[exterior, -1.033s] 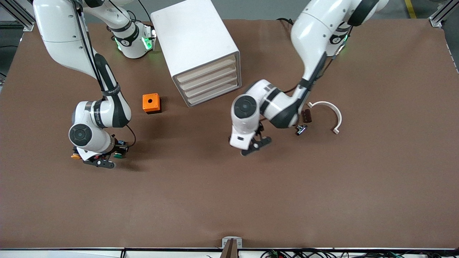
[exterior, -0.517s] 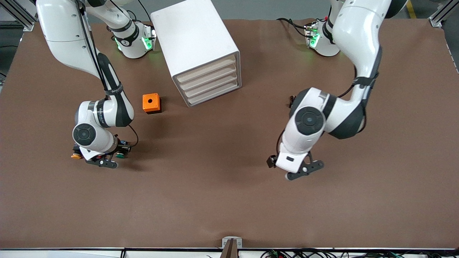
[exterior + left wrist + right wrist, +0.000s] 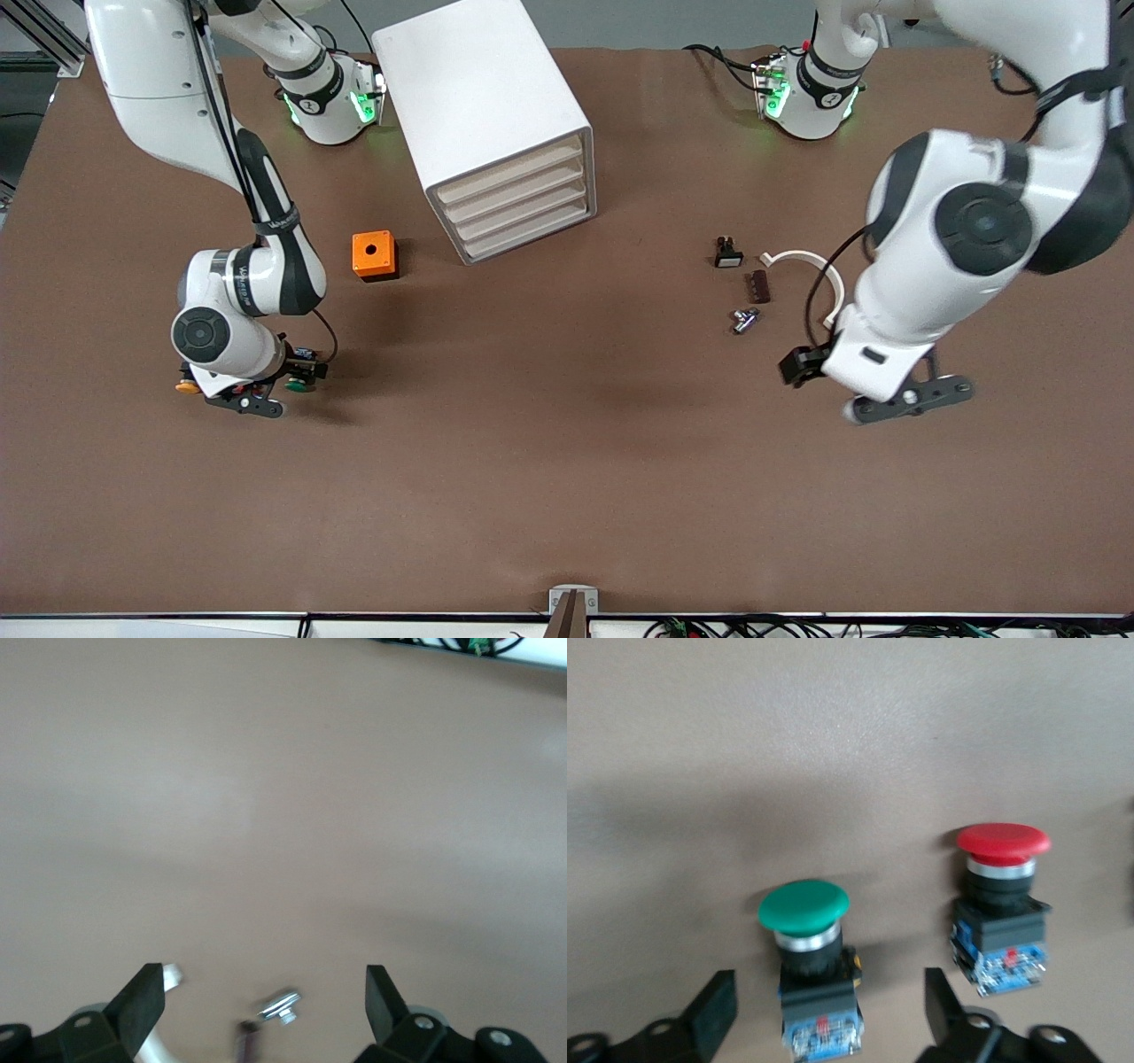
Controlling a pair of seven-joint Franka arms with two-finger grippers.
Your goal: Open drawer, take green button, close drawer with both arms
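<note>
My right gripper (image 3: 241, 400) is low over the table at the right arm's end, at mid-height in the front view. Its fingers (image 3: 709, 1019) are spread apart and grip nothing. The green button (image 3: 804, 908) lies on its side on the brown table (image 3: 549, 461). In my right wrist view it shows in the gap between my two fingertips, with neither one touching its black-and-blue body. In the front view its green cap (image 3: 297, 384) sits just beside my right gripper, on the side toward the middle of the table. A red-capped button (image 3: 1004, 843) lies on its side next to it, apart from it. An orange-capped button (image 3: 187, 387) peeks out at the gripper's outer side.

My left gripper (image 3: 912, 399) hangs in the air over bare table at the left arm's end, fingers (image 3: 142, 1001) wide apart and nothing between them. Higher in the front view than this gripper lie a white curved bracket (image 3: 802, 259), a small black part (image 3: 728, 255), a brown piece (image 3: 758, 286) and a small metal fitting (image 3: 744, 319).

The white cabinet (image 3: 483, 97) stands in the upper middle of the front view. Its four cream drawer fronts (image 3: 518, 199) are all pushed in flush, so the drawer is shut. An orange box (image 3: 373, 254) with a round hole on top sits on the table between the cabinet and my right arm.
</note>
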